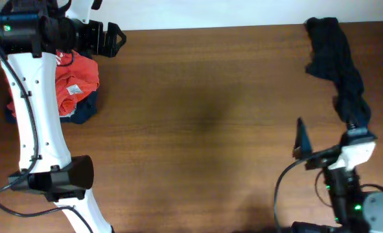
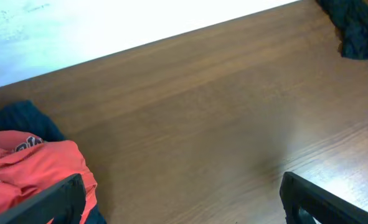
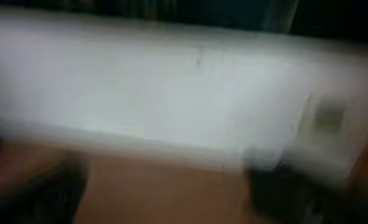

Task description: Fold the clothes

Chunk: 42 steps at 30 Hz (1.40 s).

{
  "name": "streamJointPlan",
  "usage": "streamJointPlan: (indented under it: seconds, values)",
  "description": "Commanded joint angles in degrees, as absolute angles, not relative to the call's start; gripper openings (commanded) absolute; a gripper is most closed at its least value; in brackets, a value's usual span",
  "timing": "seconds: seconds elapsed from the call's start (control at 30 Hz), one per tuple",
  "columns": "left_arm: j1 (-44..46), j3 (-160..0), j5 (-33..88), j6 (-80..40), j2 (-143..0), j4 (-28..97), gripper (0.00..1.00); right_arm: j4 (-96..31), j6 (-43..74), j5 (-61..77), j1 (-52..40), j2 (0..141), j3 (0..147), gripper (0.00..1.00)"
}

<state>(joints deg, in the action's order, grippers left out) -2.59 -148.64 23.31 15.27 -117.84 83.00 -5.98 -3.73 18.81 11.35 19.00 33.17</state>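
A brown wooden surface fills most of the overhead view, with bare wood across its whole middle. The white left arm runs along the left side toward the far edge, and the right arm rises from the near right corner.

The clothes lie in two separate heaps, well apart. At the far right a dark garment, navy or black, stretches in a crumpled strip from the far edge down toward the right arm's wrist; the left wrist view catches its end at the top right corner. At the far left, partly under the left arm, an orange-red T-shirt sits bunched on top of a navy garment, and white lettering shows on the red cloth in the left wrist view.

The left tool hangs just beside the red heap with its jaws spread wide and nothing between them. The right tool is also released, one black finger standing far out to the side; the dark garment's near end lies at its other side, and whether they touch I cannot tell. The right wrist view is too blurred to read
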Motion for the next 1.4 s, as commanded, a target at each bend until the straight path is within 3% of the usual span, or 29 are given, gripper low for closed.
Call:
streamJointPlan:
  seconds: [0.0,0.57,1.37]
  values:
    - [-2.66,-149.29,23.55,15.73,-116.22,82.81,0.99,-0.71,-3.6,20.23,8.71,11.99,21.93,0.98]
    - [-2.66,-149.29,23.53,15.73,-116.22,82.81,0.99,-0.54,2.0,7.9,4.89,0.14,0.43,0.98]
    - [-2.61,-149.29,23.53,15.73,-116.22,82.81,0.99,-4.03,1.98,5.3,4.89,0.19,0.32,0.98]
